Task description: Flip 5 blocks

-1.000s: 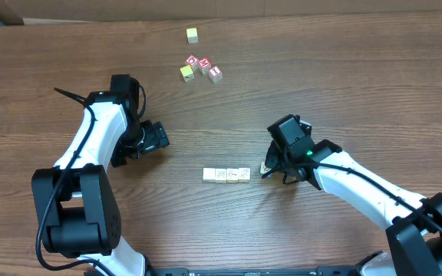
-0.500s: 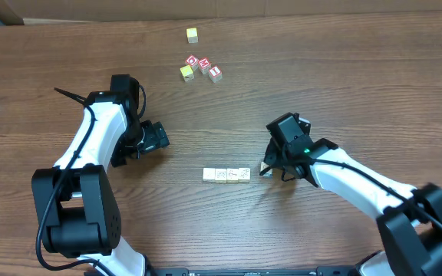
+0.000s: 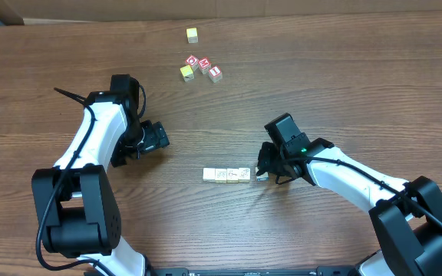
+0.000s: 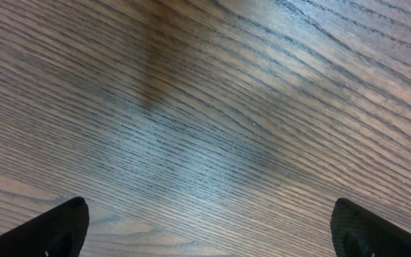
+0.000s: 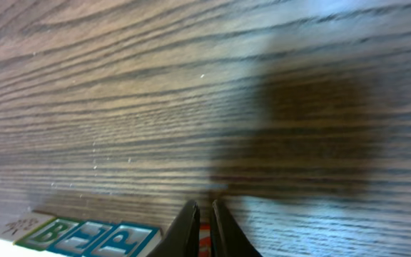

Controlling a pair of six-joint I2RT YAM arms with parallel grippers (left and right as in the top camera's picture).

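Several pale blocks (image 3: 226,175) lie in a row at the table's middle. The right wrist view shows this row of blocks (image 5: 84,239) with blue-green letters on the side faces. My right gripper (image 3: 262,175) is down at the row's right end. One more block (image 3: 258,177) sits there, mostly hidden under the fingers. In the wrist view my right gripper (image 5: 204,205) has its jaws shut against a white-and-red sliver of that block (image 5: 204,235). My left gripper (image 3: 159,139) is left of the row, open wide over bare wood in its wrist view (image 4: 212,232).
Two red-faced letter cubes (image 3: 205,64) and a third (image 3: 215,73) sit at the far middle of the table. A yellow cube (image 3: 186,72) is beside them and another yellow cube (image 3: 192,34) lies farther back.
My right gripper has slid a little left and toward the row's right end while its jaws closed. The loose block beside it moved along. The left arm has not moved.
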